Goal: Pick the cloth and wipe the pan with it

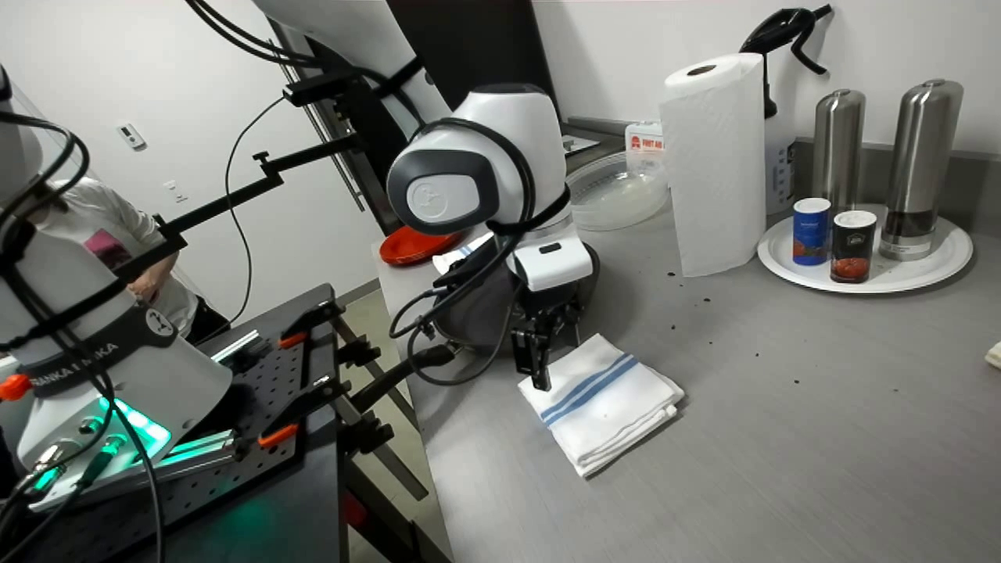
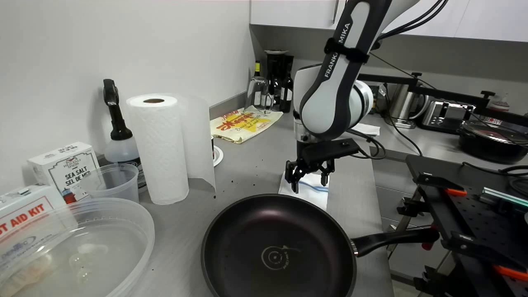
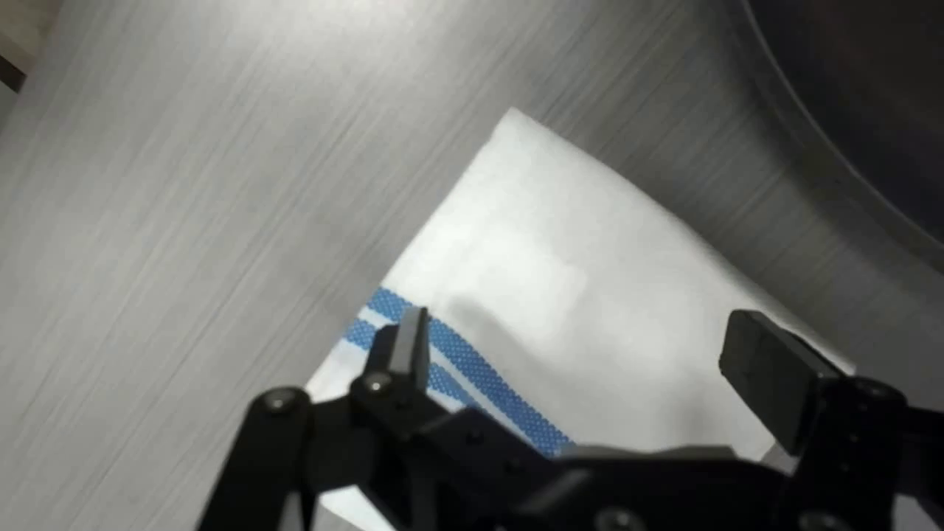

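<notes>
The cloth is a folded white towel with blue stripes, lying flat on the grey counter in both exterior views (image 1: 618, 414) (image 2: 303, 196). It fills the middle of the wrist view (image 3: 560, 243). The black pan (image 2: 280, 235) sits beside the cloth, its handle pointing over the counter edge. The arm partly hides the pan in an exterior view (image 1: 478, 317); its rim shows at the wrist view's upper right (image 3: 870, 96). My gripper (image 3: 577, 318) is open and empty, fingers spread just above the cloth, in both exterior views (image 1: 559, 361) (image 2: 310, 187). Finger contact cannot be told.
A paper towel roll (image 1: 715, 172) stands toward the wall. A white plate (image 1: 950, 254) holds shakers and mills. A clear plastic bowl (image 2: 142, 239) stands near the pan. A red plate (image 1: 414, 245) lies behind the arm. The counter's edge (image 2: 377, 214) runs beside the cloth.
</notes>
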Robot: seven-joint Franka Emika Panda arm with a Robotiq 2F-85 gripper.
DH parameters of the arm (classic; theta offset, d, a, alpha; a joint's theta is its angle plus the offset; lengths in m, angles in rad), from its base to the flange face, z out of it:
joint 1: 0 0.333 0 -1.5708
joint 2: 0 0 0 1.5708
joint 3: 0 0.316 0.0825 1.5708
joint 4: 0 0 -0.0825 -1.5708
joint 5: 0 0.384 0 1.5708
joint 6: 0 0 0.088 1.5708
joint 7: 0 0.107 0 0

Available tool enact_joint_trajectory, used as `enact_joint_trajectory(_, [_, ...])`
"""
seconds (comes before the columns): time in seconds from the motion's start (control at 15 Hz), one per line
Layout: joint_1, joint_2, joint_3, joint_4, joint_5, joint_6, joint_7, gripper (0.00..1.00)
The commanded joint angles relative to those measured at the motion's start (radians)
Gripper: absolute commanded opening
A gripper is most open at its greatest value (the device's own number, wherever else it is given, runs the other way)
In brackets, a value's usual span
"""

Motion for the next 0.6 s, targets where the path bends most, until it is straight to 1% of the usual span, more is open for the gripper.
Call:
enact_joint_trajectory(0.0, [-0.007, 0.035, 0.010, 0.044, 0.030, 0.059, -0.045, 1.00])
enact_joint_trajectory(0.2, [0.005, 0.052, -0.013, 0.058, 0.023, 0.081, -0.038, 1.00])
enact_joint_trajectory(0.33, [0.011, 0.060, -0.029, 0.064, 0.018, 0.068, -0.037, 1.00])
enact_joint_trajectory(0.53, [0.001, 0.074, -0.037, 0.068, 0.022, 0.063, -0.040, 1.00])
